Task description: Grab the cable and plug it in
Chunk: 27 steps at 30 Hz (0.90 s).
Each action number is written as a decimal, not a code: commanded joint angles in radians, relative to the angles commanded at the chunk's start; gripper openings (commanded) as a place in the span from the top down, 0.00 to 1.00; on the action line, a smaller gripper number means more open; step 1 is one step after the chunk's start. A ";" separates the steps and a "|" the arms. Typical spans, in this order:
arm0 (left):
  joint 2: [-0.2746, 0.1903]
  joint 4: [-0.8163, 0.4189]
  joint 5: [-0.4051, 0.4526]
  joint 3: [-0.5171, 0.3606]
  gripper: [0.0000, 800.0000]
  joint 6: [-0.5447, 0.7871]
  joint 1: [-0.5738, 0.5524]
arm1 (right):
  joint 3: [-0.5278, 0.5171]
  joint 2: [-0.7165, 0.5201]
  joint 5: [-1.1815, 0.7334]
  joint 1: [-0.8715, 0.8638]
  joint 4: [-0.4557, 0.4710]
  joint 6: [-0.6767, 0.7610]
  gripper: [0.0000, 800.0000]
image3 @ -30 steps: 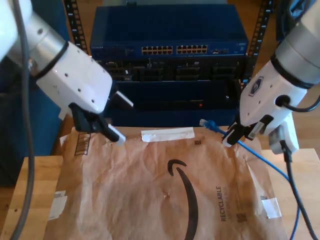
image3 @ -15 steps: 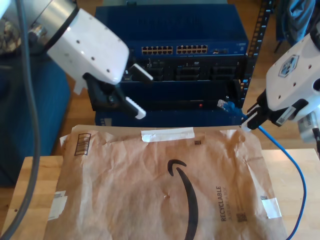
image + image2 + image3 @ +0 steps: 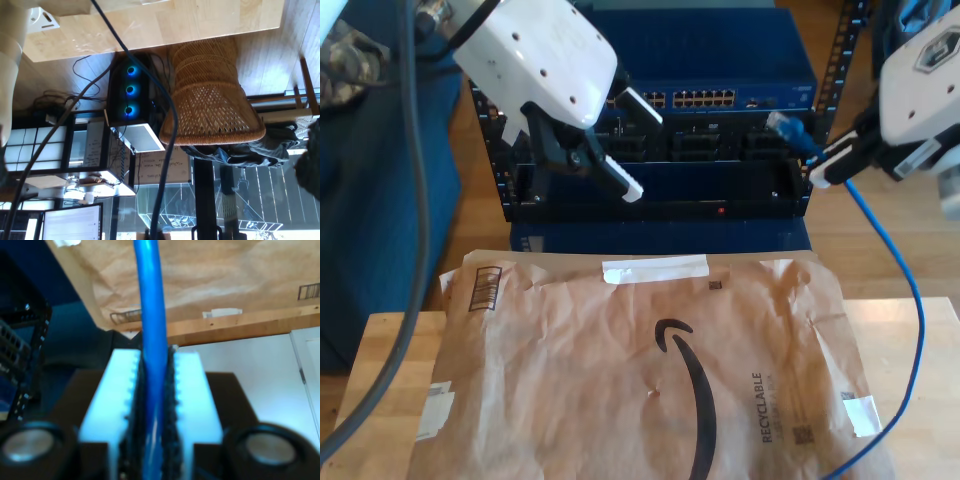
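Observation:
The cable [image 3: 910, 300] is thin and bright blue. Its plug [image 3: 786, 125] sticks out toward the rack from my second gripper [image 3: 822, 172], which is shut on the cable at the exterior view's right. The second wrist view looks along the cable [image 3: 150, 315], which is pinched between the white pads [image 3: 107, 400] of my second gripper [image 3: 152, 360]. From there the cable curves down over the table and the envelope. My first gripper [image 3: 635, 147] hovers open in front of the rack at the exterior view's upper left, with nothing between its fingers.
A blue network switch [image 3: 660, 60] with rows of ports [image 3: 670, 99] sits on top of a dark rack [image 3: 660, 170]. A brown paper envelope [image 3: 640, 370] covers the wooden table [image 3: 385, 350]. The first wrist view shows a wicker chair [image 3: 215, 100] and dark cables [image 3: 167, 125].
Both arms have risen from the envelope. My second gripper carried the plug up level with the switch. My first gripper moved up and toward the exterior view's right.

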<state>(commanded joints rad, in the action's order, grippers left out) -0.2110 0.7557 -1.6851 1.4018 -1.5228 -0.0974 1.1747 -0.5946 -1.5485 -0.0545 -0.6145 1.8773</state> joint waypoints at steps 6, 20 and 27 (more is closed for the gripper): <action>-0.002 0.069 -0.008 0.028 0.00 0.002 -0.011 | 0.058 0.000 -0.002 -0.005 -0.035 0.002 0.99; -0.003 0.143 -0.015 0.064 0.00 0.003 -0.011 | 0.117 0.000 -0.002 -0.012 -0.064 0.003 0.99; -0.002 0.187 -0.015 0.100 0.00 0.005 -0.011 | 0.120 0.002 -0.002 -0.014 -0.072 0.003 0.99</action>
<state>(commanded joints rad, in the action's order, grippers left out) -0.2125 0.9429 -1.7004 1.5016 -1.5182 -0.1082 1.2944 -0.5930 -1.5501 -0.0683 -0.6866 1.8804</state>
